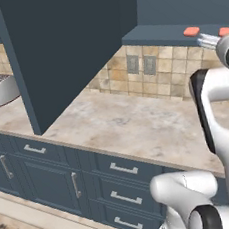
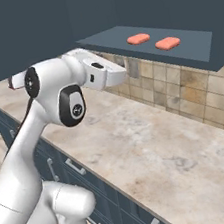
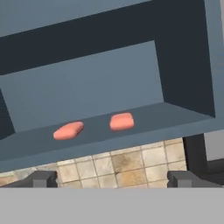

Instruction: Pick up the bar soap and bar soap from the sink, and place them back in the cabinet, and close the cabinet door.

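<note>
Soap bars, 2 of them, lie on the bottom shelf of the open cabinet (image 2: 197, 54): one bar soap (image 3: 68, 131) to the left in my hand view, the other bar soap (image 3: 121, 121) just to its right, apart and not touching. Both lie flat with their long axes running roughly along the shelf's front edge, the left one slightly skewed. My end effector (image 3: 111, 178) hangs in front of and below the shelf, its 2 fingertips spread wide with nothing between them. The cabinet door (image 1: 69, 51) stands swung out over the worktop (image 1: 133, 127) in the left base view. A toaster (image 1: 0, 89) sits at the far left of the worktop. Tiled backsplash (image 3: 127, 164) fills the wall beneath the shelf.
</note>
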